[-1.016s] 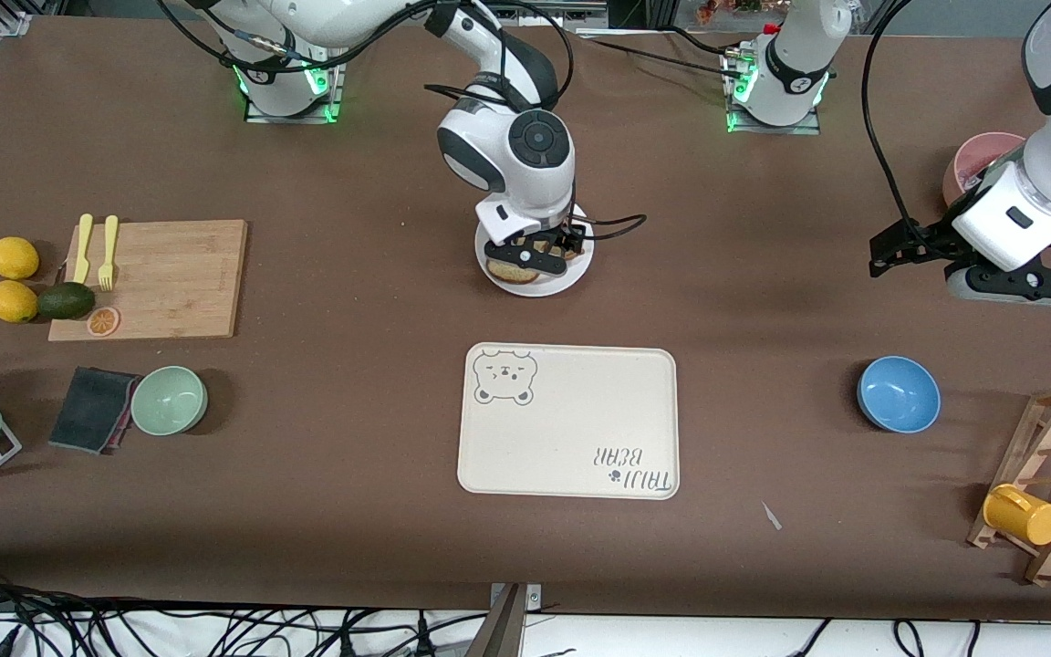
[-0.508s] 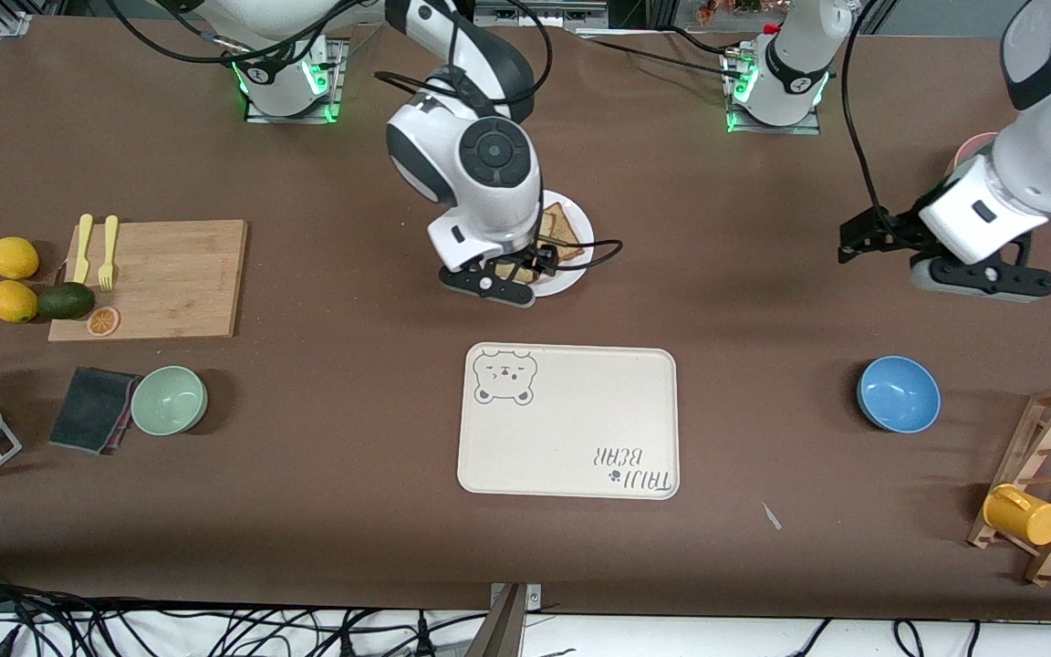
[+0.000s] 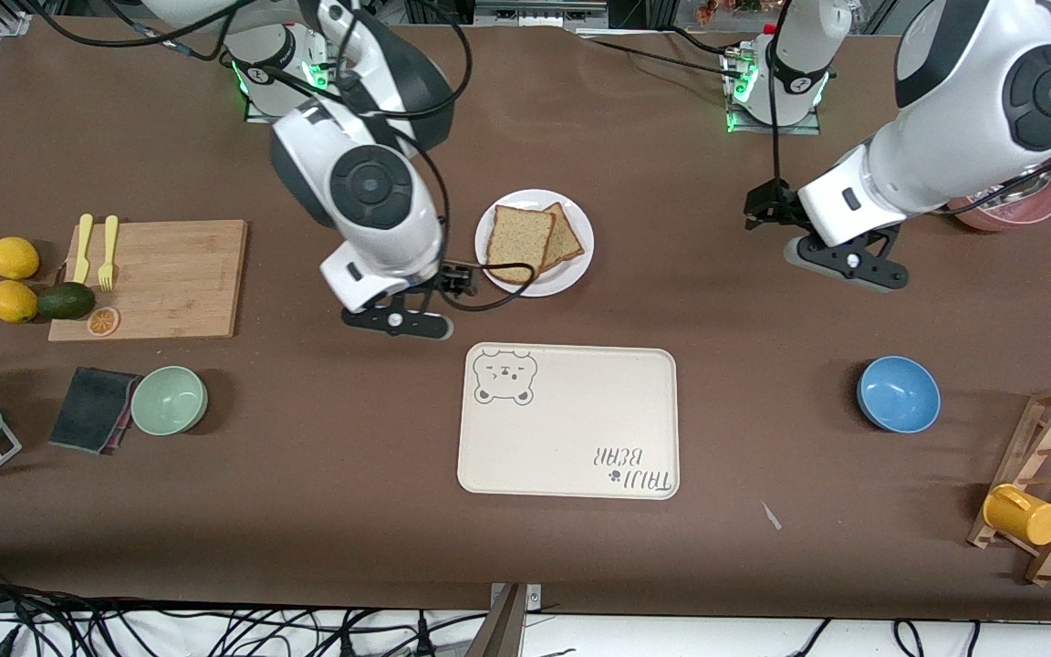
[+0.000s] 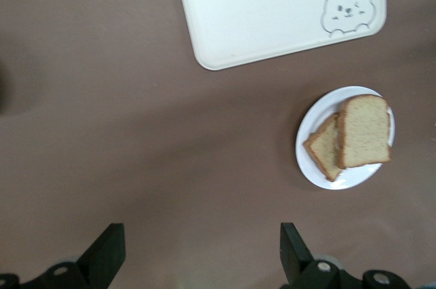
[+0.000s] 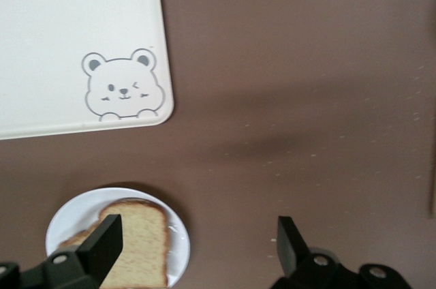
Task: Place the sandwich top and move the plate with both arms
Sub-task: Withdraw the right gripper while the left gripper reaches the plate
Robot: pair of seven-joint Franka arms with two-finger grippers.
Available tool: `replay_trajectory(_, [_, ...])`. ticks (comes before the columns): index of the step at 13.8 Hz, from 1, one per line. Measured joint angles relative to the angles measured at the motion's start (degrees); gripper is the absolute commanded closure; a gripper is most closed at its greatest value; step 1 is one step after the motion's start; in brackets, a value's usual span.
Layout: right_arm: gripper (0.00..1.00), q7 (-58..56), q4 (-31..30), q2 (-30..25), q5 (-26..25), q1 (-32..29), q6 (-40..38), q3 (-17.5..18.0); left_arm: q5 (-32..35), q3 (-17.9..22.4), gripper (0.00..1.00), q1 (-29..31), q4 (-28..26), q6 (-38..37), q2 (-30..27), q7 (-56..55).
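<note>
Sandwich top (image 3: 518, 241) rests on lower slice on plate (image 3: 575, 271), apparently placed. Right tool (image 3: 409, 308) and left tool (image 3: 825, 248) flank plate, both apart, empty, right one rising and moving away from plate.

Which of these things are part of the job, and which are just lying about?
In the job: sandwich top on the plate; left pincer and right pincer, both open beside it.

Lying about: bear tray, cutting board, blue bowl, green bowl.

The cream tray (image 3: 571, 429) reads, upside down, probably "TAIJI BEAR".
</note>
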Motion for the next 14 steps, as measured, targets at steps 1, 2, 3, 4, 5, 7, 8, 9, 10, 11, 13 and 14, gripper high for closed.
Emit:
replay_trajectory(1, [0.00, -3.79, 0.03, -1.14, 0.00, -2.07, -1.65, -0.05, -1.63, -0.28, 0.00, 0.00, -0.02, -0.02, 0.77, 0.00])
replay_trajectory(2, [0.00, -7.72, 0.07, -2.37, 0.01, -4.44, -3.23, -0.10, -3.53, -0.51, 0.00, -0.01, -0.05, -0.05, 1.66, 0.00])
replay_trajectory(3, [0.00, -11.33, 0.12, -3.62, 0.03, -6.62, -4.32, -0.26, -5.36, -0.73, 0.00, -0.08, -0.07, -0.06, 2.67, 0.00])
replay_trajectory(4, [0.00, -14.74, 0.15, -4.91, 0.06, -8.12, -5.05, -0.93, -6.85, -0.94, 0.00, -0.14, -0.10, -0.06, 3.73, 0.00])
replay_trajectory(5, [0.00, -18.00, 0.17, -6.20, 0.20, -8.86, -6.01, -2.20, -8.28, -1.01, 0.00, -0.20, -0.12, -0.06, 4.95, 0.00])
replay_trajectory(7, [0.00, -22.75, 0.23, -8.77, 1.92, -8.99, -8.68, -5.77, -11.95, -0.96, 0.00, -0.20, -0.14, 0.14, 8.13, 0.00])
replay_trajectory(8, [0.00, -24.03, 0.22, -10.30, 3.99, -8.87, -9.36, -8.43, -13.40, -0.97, 0.00, -0.22, -0.16, 0.79, 10.08, 0.00])
replay_trajectory(9, [0.00, -25.61, 0.07, -11.93, 6.52, -8.85, -9.80, -11.45, -14.29, -1.02, 0.00, -0.39, -0.18, 2.38, 12.12, 0.12])
replay_trajectory(10, [0.00, -28.54, -0.62, -13.67, 8.80, -8.88, -10.24, -14.57, -14.74, -1.09, 0.00, -0.90, -0.19, 4.42, 14.09, 0.15])
replay_trajectory(11, [0.00, -32.15, -1.82, -15.37, 10.26, -8.98, -10.56, -17.36, -15.06, -1.24, 0.00, -1.78, -0.17, 6.26, 15.98, 0.20])
replay_trajectory(13, [0.00, -37.06, -4.78, -18.39, 11.30, -9.19, -10.69, -20.95, -17.57, -1.43, 0.00, -4.31, -0.17, 9.39, 19.62, 0.82])
replay_trajectory(14, [0.00, -37.74, -6.20, -19.68, 11.34, -9.26, -10.54, -21.53, -18.43, -1.49, 0.00, -5.56, -0.19, 10.81, 21.14, 1.99])
